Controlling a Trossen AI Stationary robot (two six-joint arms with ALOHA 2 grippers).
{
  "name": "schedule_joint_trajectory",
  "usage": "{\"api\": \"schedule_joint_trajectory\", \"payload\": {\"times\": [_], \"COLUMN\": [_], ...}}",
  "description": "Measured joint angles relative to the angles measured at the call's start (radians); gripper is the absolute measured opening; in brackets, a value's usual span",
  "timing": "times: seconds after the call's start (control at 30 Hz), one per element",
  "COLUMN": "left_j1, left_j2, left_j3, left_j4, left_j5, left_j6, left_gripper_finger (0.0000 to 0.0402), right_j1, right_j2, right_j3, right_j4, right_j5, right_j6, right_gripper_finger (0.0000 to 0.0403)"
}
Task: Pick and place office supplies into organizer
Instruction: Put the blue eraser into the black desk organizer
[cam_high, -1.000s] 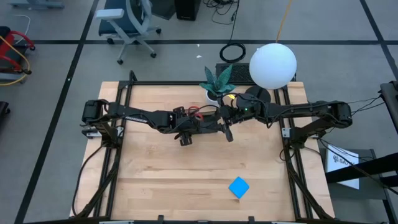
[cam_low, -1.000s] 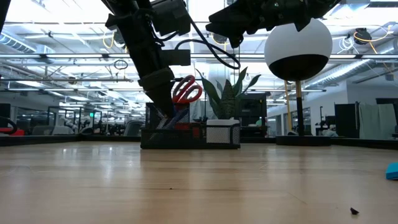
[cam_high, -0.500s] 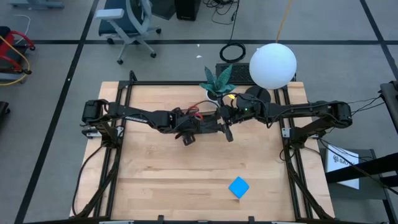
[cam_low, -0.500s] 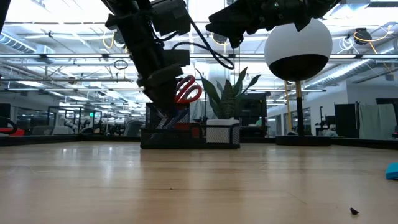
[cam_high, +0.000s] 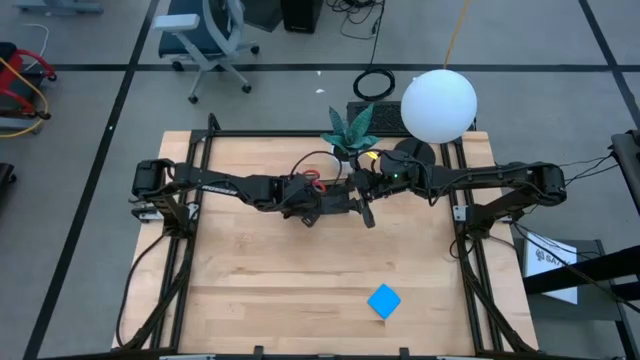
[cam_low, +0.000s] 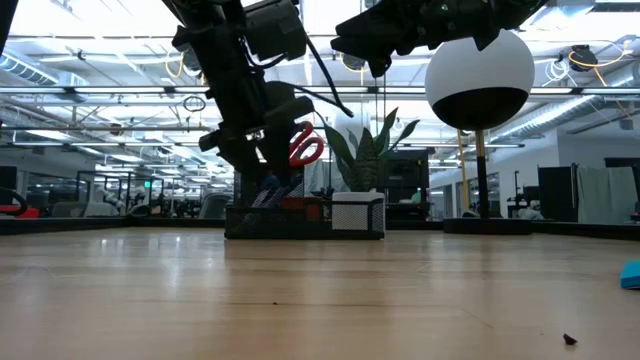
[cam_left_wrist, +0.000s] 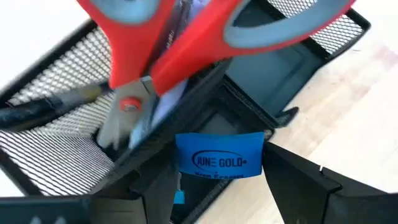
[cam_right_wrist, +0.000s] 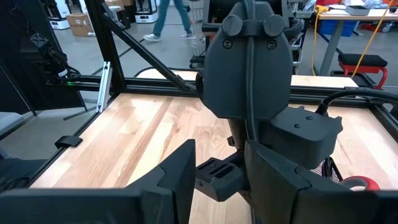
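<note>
Your desk (cam_high: 250, 270) — a pale wooden top in a black frame — reads as follows, from its left side to its right.

Left arm: it reaches from the left edge toward the back middle. Your left end effector (cam_left_wrist: 211, 180) hangs over the organizer, and in the left wrist view its two dark fingers (cam_left_wrist: 305, 186) stand on either side of a small blue eraser-like piece (cam_left_wrist: 219, 154) with printed lettering; they appear to grasp it, held over an open compartment.

Organizer (cam_low: 305, 215): a black mesh tray, set at the back middle of the desk, just in front of the plant. The red-handled scissors (cam_low: 303, 146) stand in its taller section, handles up, blades down in the mesh. A dark pen (cam_left_wrist: 43, 109) lies tilted in the same section — other pens you cannot make out clearly.

Plant in a white pot (cam_high: 347, 135): just behind the organizer, leaves upright.

Right arm: it comes in from the right edge and waits near the organizer, its end effector (cam_high: 368, 213) just beside the left one. Its fingers are partly apart.

White globe lamp (cam_high: 438, 105): at the back right corner.

Blue square pad (cam_high: 384, 301): flat on the desk at front right, well apart from the organizer and both arms.
</note>
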Motion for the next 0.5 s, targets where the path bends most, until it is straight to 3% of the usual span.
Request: {"api": "schedule_joint_trajectory", "payload": {"times": [0.33,0.5], "left_j1": [0.000,0.000], "left_j2": [0.000,0.000], "left_j3": [0.000,0.000], "left_j4": [-0.020,-0.029], "left_j5": [0.020,0.011], "left_j6": [0.033,0.058], "left_gripper_finger": [0.0234,0.0262], "right_j1": [0.000,0.000], "right_j2": [0.000,0.000], "right_j3": [0.000,0.000], "right_j4": [0.000,0.000], "right_j5": [0.000,0.000], "right_j6": [0.000,0.000], "right_gripper_finger": [0.0130,0.0130]}}
